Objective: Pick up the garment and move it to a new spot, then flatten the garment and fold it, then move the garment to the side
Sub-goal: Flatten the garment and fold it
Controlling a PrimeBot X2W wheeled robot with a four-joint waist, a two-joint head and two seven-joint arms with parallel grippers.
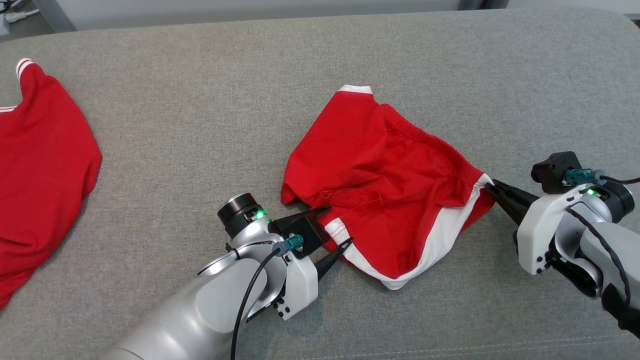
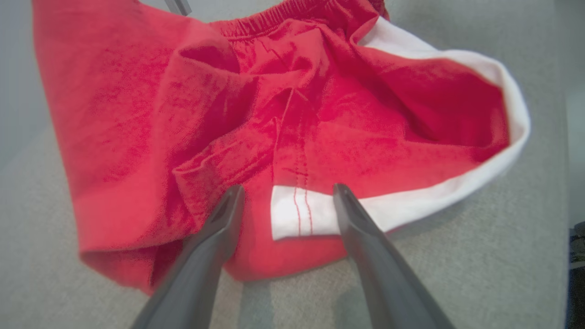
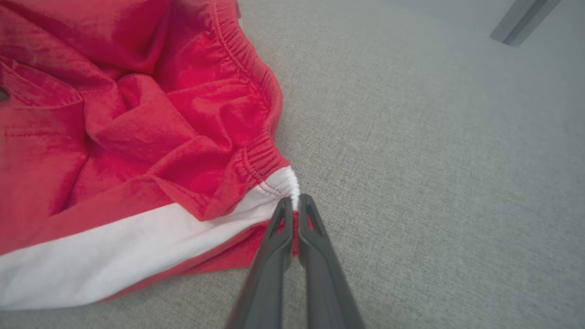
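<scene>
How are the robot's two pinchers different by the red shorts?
The left gripper has its jaws wide open, one on each side of the white hem corner of the red shorts. The right gripper has its jaws shut, pinching the white end of the waistband. The left gripper holds nothing yet, while the right gripper has a grip on the cloth. Both have long dark fingers and are at the same shorts.

I see a grey woven surface [image 1: 200,125] spanning my head view. At its left edge lies a red shirt [image 1: 40,165], its cuff [image 1: 22,67] striped white. Past the top left corner, a white cable [image 1: 12,17] sits near a slanted grey leg [image 1: 52,15].
</scene>
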